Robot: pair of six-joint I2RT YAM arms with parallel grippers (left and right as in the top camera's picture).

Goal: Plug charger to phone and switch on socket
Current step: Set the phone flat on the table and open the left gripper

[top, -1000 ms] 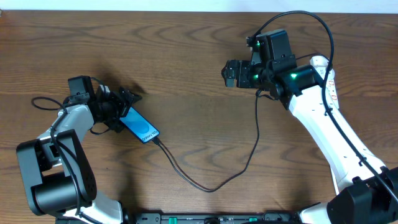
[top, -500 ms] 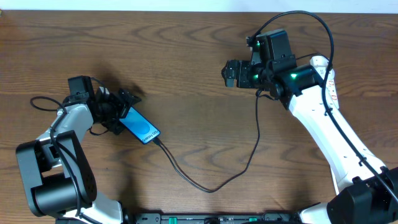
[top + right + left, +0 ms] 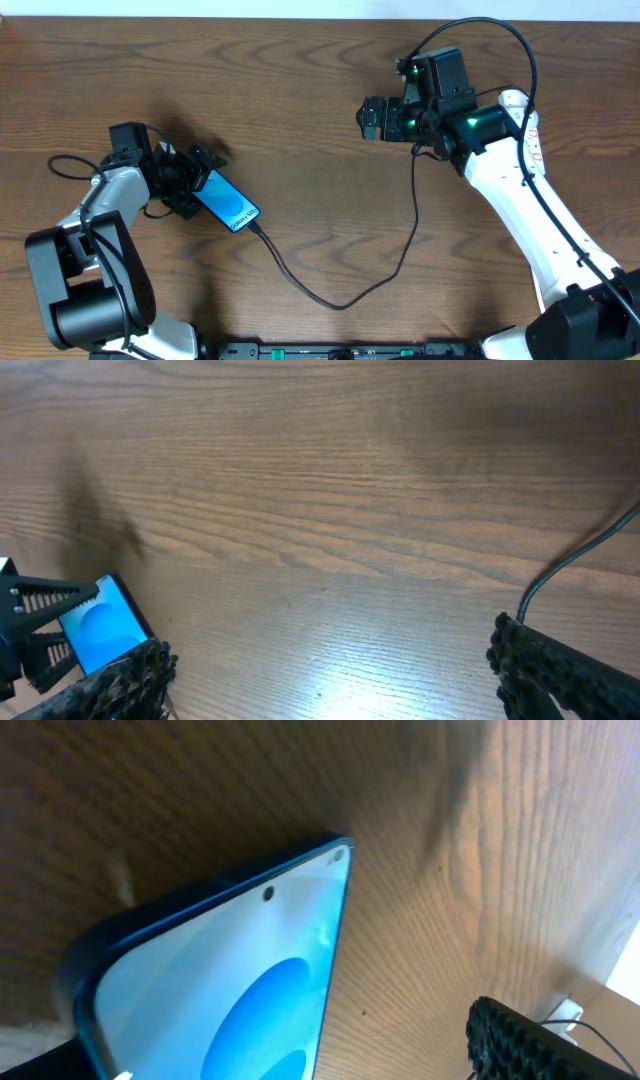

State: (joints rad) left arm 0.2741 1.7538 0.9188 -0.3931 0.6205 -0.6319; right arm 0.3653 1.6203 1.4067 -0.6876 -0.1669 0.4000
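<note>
The phone lies on the table at the left, its light-blue screen facing up; it also shows in the left wrist view and the right wrist view. The charger is a thin black cable whose tip sits at the phone's lower right end. It loops across the table and rises toward the right arm. My left gripper is open around the phone's upper left end. My right gripper is open and empty above bare table. The socket is mostly hidden by the right arm.
The wooden table runs to a pale back edge. A thin black wire loops beside the left arm's wrist. The charger cable crosses the right wrist view near the right finger.
The phone has shifted slightly to the right between the left gripper's fingers. The right arm has not moved.
</note>
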